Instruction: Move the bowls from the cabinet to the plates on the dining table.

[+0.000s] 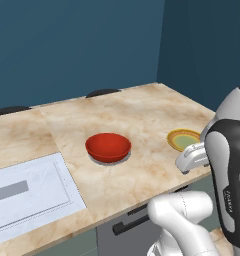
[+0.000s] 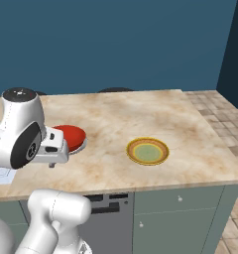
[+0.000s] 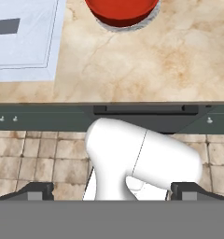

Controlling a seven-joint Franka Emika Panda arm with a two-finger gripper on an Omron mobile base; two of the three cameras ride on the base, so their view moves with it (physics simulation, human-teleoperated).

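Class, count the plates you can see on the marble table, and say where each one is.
2. A yellowish plate lies bare near the table's right front edge. A greyish plate sits under the red bowl, only its rim showing.

Red bowl (image 1: 108,146) on grey plate (image 3: 115,27) — yellowish plate (image 2: 148,151) bare.

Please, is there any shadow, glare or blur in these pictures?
Left base view: sharp, soft shadow under the red bowl, faint sheen on its rim. Right base view: sharp, even light, no glare on the yellowish plate. Hand view: sharp; the dining table is evenly lit.
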